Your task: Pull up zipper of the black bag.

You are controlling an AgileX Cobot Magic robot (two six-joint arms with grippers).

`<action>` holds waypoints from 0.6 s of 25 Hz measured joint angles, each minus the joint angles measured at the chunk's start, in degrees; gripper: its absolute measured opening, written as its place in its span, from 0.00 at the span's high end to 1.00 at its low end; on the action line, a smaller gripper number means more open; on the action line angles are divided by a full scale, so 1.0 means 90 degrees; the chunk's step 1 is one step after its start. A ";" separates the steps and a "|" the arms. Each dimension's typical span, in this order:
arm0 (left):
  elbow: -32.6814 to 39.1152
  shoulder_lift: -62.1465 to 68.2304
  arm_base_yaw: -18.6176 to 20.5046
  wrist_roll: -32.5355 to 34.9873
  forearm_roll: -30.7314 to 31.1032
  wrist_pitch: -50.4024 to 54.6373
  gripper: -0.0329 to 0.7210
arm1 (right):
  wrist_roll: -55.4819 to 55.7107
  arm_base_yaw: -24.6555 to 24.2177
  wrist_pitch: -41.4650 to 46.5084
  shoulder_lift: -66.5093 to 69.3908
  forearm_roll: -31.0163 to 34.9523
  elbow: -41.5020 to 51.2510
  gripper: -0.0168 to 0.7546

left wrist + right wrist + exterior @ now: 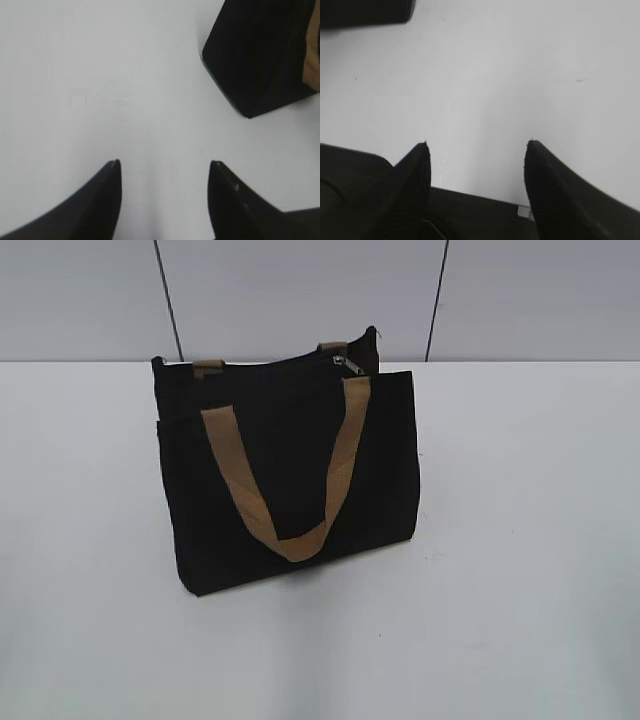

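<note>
The black bag stands upright on the white table in the exterior view, a tan handle hanging down its front. The zipper runs along its top edge, with the small silver pull tab near the right end. No gripper shows in the exterior view. In the left wrist view my left gripper is open and empty over bare table; a corner of the bag lies at upper right. In the right wrist view my right gripper is open and empty; a dark bag edge shows at top left.
The white table spreads around the bag on all sides. A grey panelled wall rises behind the table's far edge. A dark part of the arm fills the bottom of the right wrist view.
</note>
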 joint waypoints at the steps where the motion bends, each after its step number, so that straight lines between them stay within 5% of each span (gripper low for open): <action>1: 0.0000 -0.0137 0.0000 0.0000 0.0000 0.0000 0.40 | 0.0000 0.0000 0.0000 -0.0199 0.0000 0.0000 0.38; 15: 0.0006 -0.1074 0.0000 -0.0115 -0.0004 -0.0001 0.41 | 0.0448 0.0000 0.0018 -0.1566 -0.0237 0.0019 0.38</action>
